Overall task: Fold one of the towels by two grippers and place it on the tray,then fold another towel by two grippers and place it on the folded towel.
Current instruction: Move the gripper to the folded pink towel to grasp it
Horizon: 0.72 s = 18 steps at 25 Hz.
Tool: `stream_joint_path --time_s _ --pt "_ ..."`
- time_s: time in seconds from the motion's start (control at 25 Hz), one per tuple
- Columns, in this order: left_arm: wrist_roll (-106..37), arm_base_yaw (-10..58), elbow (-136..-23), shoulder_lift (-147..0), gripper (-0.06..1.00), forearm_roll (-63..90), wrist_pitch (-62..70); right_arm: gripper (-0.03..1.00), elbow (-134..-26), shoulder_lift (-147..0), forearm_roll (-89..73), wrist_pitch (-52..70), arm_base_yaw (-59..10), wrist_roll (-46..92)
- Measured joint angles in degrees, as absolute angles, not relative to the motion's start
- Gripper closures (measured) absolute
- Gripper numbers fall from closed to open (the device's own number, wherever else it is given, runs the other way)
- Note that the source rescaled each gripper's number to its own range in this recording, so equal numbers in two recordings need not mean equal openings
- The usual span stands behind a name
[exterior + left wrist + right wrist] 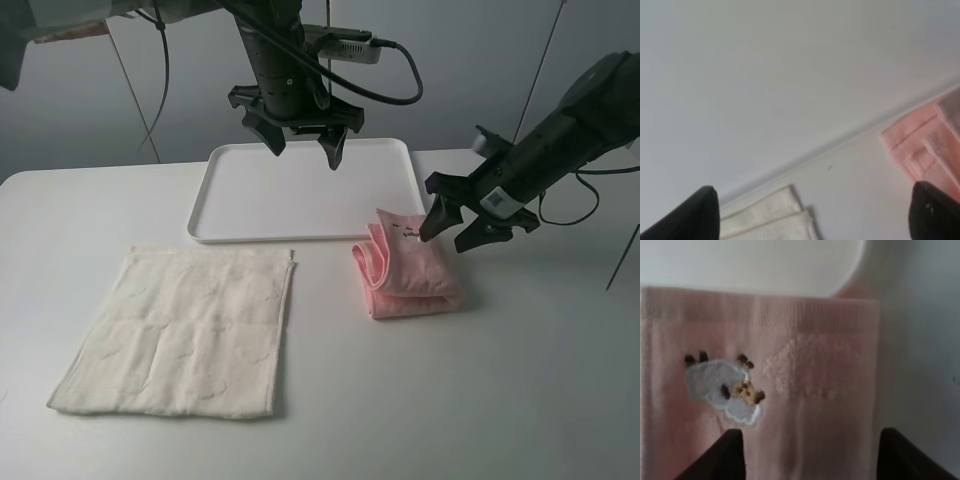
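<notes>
A pink towel [410,268] lies folded on the table just in front of the white tray's [250,190] front right corner. My right gripper [452,228] is open, its fingertips spread just above the towel's right edge. In the right wrist view the pink towel [790,385] with a small embroidered animal [727,390] fills the frame between the open fingers [722,455]. A cream towel [185,330] lies flat and unfolded at the front left. My left gripper [303,143] is open and empty, raised above the tray. The left wrist view shows the tray [765,75], a cream towel corner [770,217] and the pink towel [925,145].
The tray sits at the back middle of the white table [450,400]. Black cables hang behind the left arm [400,70]. A grey wall stands behind the table.
</notes>
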<state>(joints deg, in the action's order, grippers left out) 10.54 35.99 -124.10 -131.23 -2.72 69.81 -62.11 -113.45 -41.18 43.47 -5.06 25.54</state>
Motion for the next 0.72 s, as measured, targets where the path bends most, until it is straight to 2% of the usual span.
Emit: stream_joint_path --time_s 0.36,0.72 --pt "10.3 36.0 -124.1 -131.2 -0.03 -2.7 69.8 0.35 -62.2 -117.3 -40.2 44.7 -5.1 26.8" --pt "10.0 36.0 -124.1 -131.2 -0.03 -2.7 69.8 0.35 -62.4 -119.5 -45.7 46.4 -5.1 29.5"
